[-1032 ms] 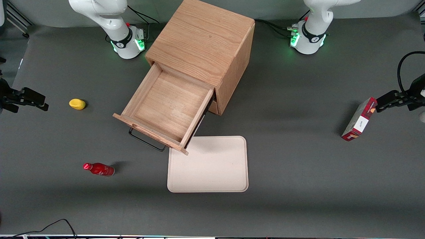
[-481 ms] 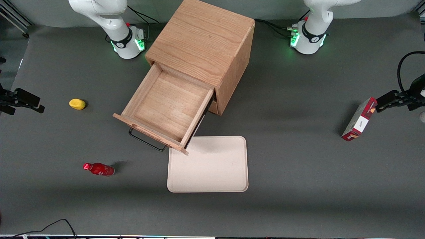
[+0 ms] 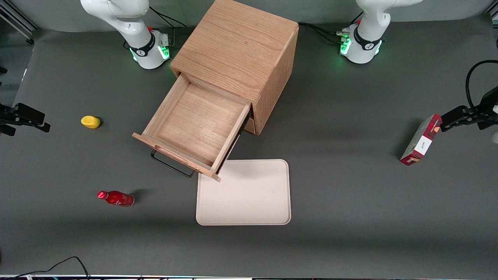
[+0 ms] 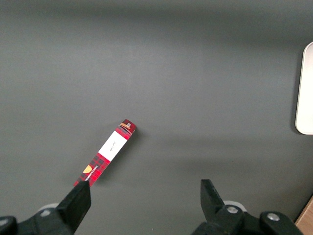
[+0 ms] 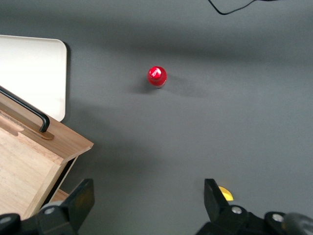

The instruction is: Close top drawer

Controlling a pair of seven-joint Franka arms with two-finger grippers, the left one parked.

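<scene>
A dark grey tabletop carries everything here, flat and matte under even light. The jaws of the working arm's gripper are spread wide, with nothing between them and nothing touching them; they hang above bare grey surface at the working arm's end of the tabletop, where the front view shows the gripper only as a dark shape at the frame's edge. A small yellow object lies nearest to it on the tabletop, apart from it, and the wrist view shows this yellow object just beside one finger, partly hidden by it. A red bottle with a red cap stands nearer to the front camera, well apart from the gripper; in the wrist view the bottle shows from above. The top drawer of the light oak cabinet is pulled far out, and its wooden inside is open to view with nothing in it. Its thin black handle runs along the flat front, and in the wrist view the corner of the top drawer with the handle is well apart from the jaws. A cream tray lies flat on the tabletop in front of the drawer, one corner of it under the drawer's front. A red box lies toward the parked arm's end.
</scene>
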